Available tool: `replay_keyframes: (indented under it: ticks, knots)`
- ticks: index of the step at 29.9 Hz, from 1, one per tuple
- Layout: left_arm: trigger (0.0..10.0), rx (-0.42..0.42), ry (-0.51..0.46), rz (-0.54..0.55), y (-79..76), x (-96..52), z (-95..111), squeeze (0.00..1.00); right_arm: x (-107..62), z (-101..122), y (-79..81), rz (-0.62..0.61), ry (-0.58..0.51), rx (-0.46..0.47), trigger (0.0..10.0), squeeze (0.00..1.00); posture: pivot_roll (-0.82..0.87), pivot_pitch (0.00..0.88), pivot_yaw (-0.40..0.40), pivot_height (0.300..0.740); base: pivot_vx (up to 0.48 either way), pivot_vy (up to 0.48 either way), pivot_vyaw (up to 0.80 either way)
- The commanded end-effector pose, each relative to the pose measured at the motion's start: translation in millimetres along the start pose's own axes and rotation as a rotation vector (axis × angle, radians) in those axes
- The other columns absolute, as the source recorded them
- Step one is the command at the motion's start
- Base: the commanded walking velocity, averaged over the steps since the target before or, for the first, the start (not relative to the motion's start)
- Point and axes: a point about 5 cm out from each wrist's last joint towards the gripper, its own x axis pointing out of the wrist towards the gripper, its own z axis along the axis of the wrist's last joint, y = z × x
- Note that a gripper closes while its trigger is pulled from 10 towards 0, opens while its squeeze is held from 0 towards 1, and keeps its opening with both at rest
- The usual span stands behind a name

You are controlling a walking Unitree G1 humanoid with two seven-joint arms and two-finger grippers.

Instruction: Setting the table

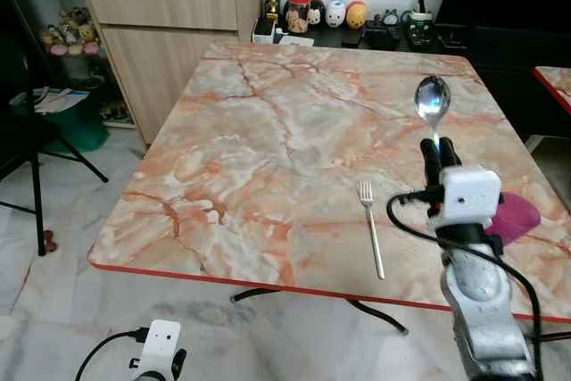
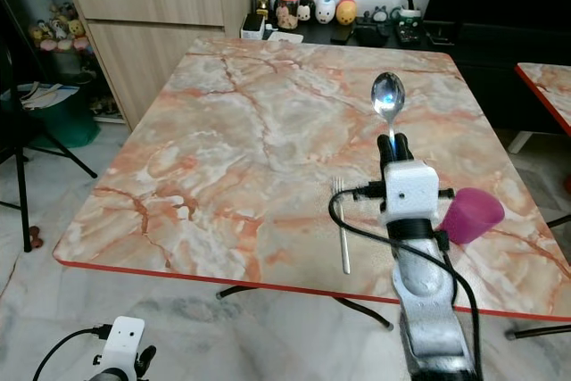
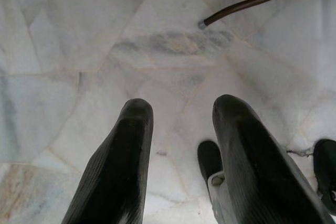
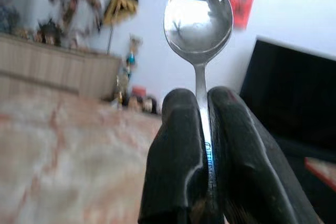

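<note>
- Spoon (image 1: 432, 100) sits pinched by its handle in my right gripper (image 1: 439, 151), bowl up, above the table's (image 1: 268, 131) right side.
- Left gripper (image 3: 181, 129) hangs parted.
- I judge it could clip the fork (image 1: 371, 227) or slip.

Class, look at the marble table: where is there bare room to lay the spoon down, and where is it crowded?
Bare: the strip right of the fork, before the pink cup, and the table's whole left half. The right gripper holds the spoon above this strip. Crowded: the sideboard behind.

We raise our right arm at the frame's lower right, right gripper (image 1: 435, 151) pointing up, fingers clamped together. Our left gripper (image 3: 181, 124) hangs low, fingers parted.
</note>
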Motion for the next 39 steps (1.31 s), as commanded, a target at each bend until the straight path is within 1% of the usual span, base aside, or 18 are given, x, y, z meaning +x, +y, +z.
replay_keyframes:
  ticks: [1, 8, 16, 21, 28, 31, 39]
  knots:
    - [10.0, 0.024, 0.013, -0.007, -2.4, -1.4, -4.7, 0.0, 1.3, 1.1, 2.4, 0.004, 0.003, 0.005, 10.0, 0.0, -0.02, 0.0, -0.026, 0.74, 0.0, -0.322, 0.0]
    - [10.0, 0.023, 0.018, -0.002, -0.8, -2.2, -6.8, 0.0, 3.4, 1.4, 5.1, 0.002, 0.013, 0.024, 10.0, 0.0, -0.02, 0.0, -0.027, 0.74, 0.0, -0.324, 0.0]
    - [10.0, 0.021, 0.029, -0.005, -2.1, -3.1, -9.9, 0.0, 2.6, -0.7, 1.0, -0.021, 0.029, 0.028, 10.0, 0.0, -0.02, 0.0, -0.027, 0.74, 0.0, -0.329, 0.0]
    - [10.0, 0.02, 0.028, -0.005, -2.7, -3.1, -9.8, 0.0, 4.8, 1.8, 3.6, -0.008, 0.014, 0.033, 10.0, 0.0, -0.02, 0.0, -0.029, 0.74, 0.0, -0.329, -0.72]
    - [10.0, 0.023, 0.031, -0.009, -3.2, -3.2, -10.4, 0.0, 5.6, 2.1, 4.2, -0.009, 0.012, 0.036, 10.0, 0.0, -0.02, 0.0, -0.03, 0.74, 0.0, -0.328, 0.0]
    - [10.0, 0.025, 0.033, -0.009, -3.2, -3.4, -11.0, 0.0, 5.5, 2.8, 7.4, 0.006, 0.006, 0.033, 10.0, 0.0, -0.02, 0.0, -0.031, 0.74, 0.0, -0.33, 0.0]
    - [10.0, 0.027, 0.038, -0.016, -3.7, -3.7, -11.9, 0.0, 4.6, 0.9, 9.5, 0.019, 0.017, 0.027, 10.0, 0.0, -0.03, 0.0, -0.025, 0.74, 0.0, -0.328, 0.0]
